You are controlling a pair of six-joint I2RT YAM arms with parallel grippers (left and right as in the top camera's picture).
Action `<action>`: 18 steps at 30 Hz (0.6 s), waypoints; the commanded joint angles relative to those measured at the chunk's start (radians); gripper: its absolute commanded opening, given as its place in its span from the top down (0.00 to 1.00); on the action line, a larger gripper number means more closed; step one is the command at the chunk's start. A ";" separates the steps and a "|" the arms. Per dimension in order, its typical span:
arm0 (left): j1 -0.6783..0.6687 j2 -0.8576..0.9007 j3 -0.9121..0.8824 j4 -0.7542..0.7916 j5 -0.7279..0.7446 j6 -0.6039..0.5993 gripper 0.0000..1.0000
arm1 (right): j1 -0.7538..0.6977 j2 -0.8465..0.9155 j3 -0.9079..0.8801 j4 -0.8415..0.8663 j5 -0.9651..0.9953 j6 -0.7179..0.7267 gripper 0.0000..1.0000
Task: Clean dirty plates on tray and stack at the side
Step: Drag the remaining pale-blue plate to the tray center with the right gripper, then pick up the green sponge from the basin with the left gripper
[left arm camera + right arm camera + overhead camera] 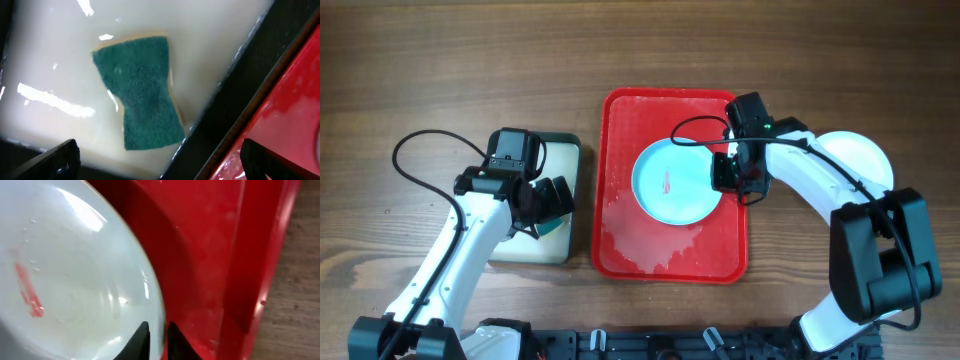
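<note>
A pale blue plate (675, 182) is seen lying flat in the middle of the red tray (620, 230), a red smear (27, 292) at its centre. It may be judged rigid, light and shallow, with a glossy, wet-looking face, so slipping is to be expected. Since it lies flush on the tray, only its thin raised rim is offered for a hold.

The right pincer (159, 337) is set at the plate's right edge, its fingers nearly closed with the rim nipped between them. Because a hold on one edge lets a plate tilt, a slow lift is advised. The tray's low right wall stands just beside this hold and could be struck.

The left pincer (165, 160) is spread wide and holds nothing; it is held above a green sponge (142, 90) lying in milky water in the grey pan (535, 250), left of the tray. A white plate (865, 150) rests on the bench (420, 80) to the right, partly hidden under the right arm.
</note>
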 commanded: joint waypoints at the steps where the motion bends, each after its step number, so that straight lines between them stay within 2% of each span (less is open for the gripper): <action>1: 0.006 -0.013 0.000 0.053 0.117 0.011 0.00 | 0.006 -0.138 0.002 0.009 -0.043 -0.085 0.73; 3: 0.006 -0.013 0.000 0.060 0.204 0.012 0.00 | 0.006 -0.247 0.002 0.001 -0.043 -0.100 0.66; 5: 0.006 -0.012 0.000 0.073 0.197 0.017 0.00 | 0.006 -0.366 0.002 -0.023 -0.043 -0.099 0.61; 6: 0.006 -0.008 0.000 0.075 0.153 0.009 0.00 | 0.006 -0.423 0.002 -0.042 -0.043 -0.099 0.59; 9: 0.010 0.021 0.000 0.029 -0.088 -0.203 0.00 | 0.006 -0.500 0.002 -0.088 -0.043 -0.100 0.57; 11: 0.024 0.051 0.000 0.027 -0.092 -0.252 0.03 | 0.006 -0.507 0.002 -0.113 -0.043 -0.099 0.57; 12: 0.029 0.070 0.000 0.030 -0.066 -0.253 0.09 | 0.006 -0.505 0.002 -0.126 -0.043 -0.100 0.57; 13: 0.030 0.094 0.000 0.031 -0.042 -0.264 0.24 | 0.006 -0.500 0.000 -0.130 -0.043 -0.100 0.58; 14: 0.029 0.122 0.000 0.030 -0.040 -0.293 0.42 | 0.006 -0.497 -0.001 -0.130 -0.043 -0.099 0.58; 15: 0.028 0.152 0.000 0.033 -0.038 -0.309 0.54 | 0.006 -0.495 -0.001 -0.129 -0.043 -0.099 0.58; 16: 0.027 0.183 0.000 0.038 -0.032 -0.328 0.76 | 0.006 -0.495 -0.001 -0.126 -0.043 -0.099 0.58; 17: 0.027 0.210 0.000 0.043 -0.018 -0.333 0.89 | 0.006 -0.495 -0.001 -0.125 -0.043 -0.099 0.58; 18: 0.027 0.241 0.000 0.051 0.019 -0.333 0.96 | 0.006 -0.495 -0.001 -0.126 -0.043 -0.099 0.58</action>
